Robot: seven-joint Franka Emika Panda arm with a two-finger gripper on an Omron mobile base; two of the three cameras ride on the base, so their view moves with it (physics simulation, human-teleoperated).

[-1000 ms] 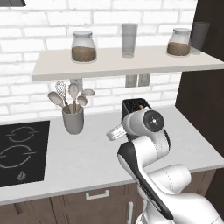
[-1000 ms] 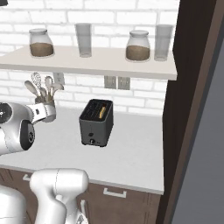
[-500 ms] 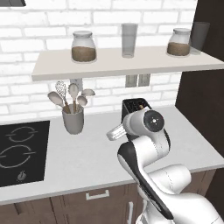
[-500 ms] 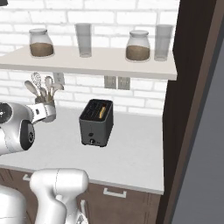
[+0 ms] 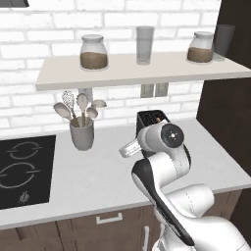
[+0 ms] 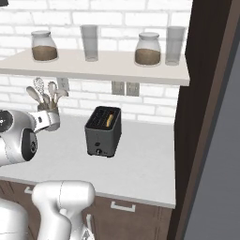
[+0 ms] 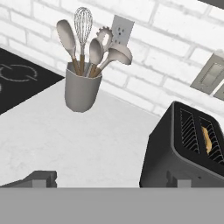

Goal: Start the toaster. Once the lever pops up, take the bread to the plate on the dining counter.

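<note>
Showing no readable writing, the toaster (image 6: pixel 103 131) sits on the white worktop (image 6: pixel 140 164) with the bread (image 6: pixel 109 120) in one slot; a utensil crock (image 7: pixel 82 91) stands nearby; gripper (image 7: pixel 109 180) spread wide, empty.

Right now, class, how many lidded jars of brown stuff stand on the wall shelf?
2: one jar at the shelf's left end, the other jar toward its right, between the two empty glasses. None seem hidden.
</note>
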